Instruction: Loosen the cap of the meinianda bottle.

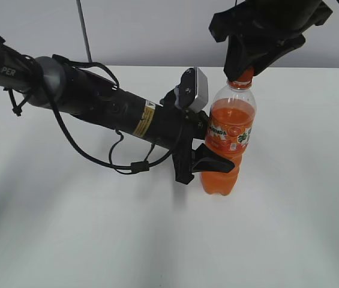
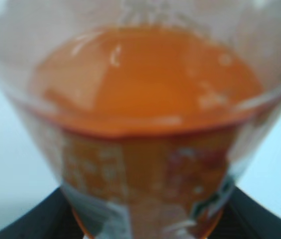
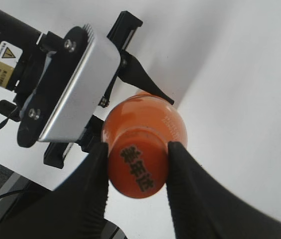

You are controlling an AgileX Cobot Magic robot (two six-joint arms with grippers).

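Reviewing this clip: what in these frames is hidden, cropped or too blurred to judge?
- Exterior view: the cap is mostly covered by the right gripper; its contact there is unreadable.
- Left wrist view: the meinianda bottle fills a blurred frame; the label is illegible, and the left gripper shows only as dark edges.
- Right wrist view: the bottle's body is hidden beneath its own cap.

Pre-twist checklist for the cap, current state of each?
1. Left claw clamped around the meinianda bottle below its label band: ok.
2. Bottle upright on the table: ok.
3. Right claw fingers on opposite sides of the cap: ok.
4. Firm contact on the cap, no slip: cannot tell.
5. Right claw clear of the left wrist camera: ok, apart in the exterior view.
6. Cap already loosened: cannot tell.
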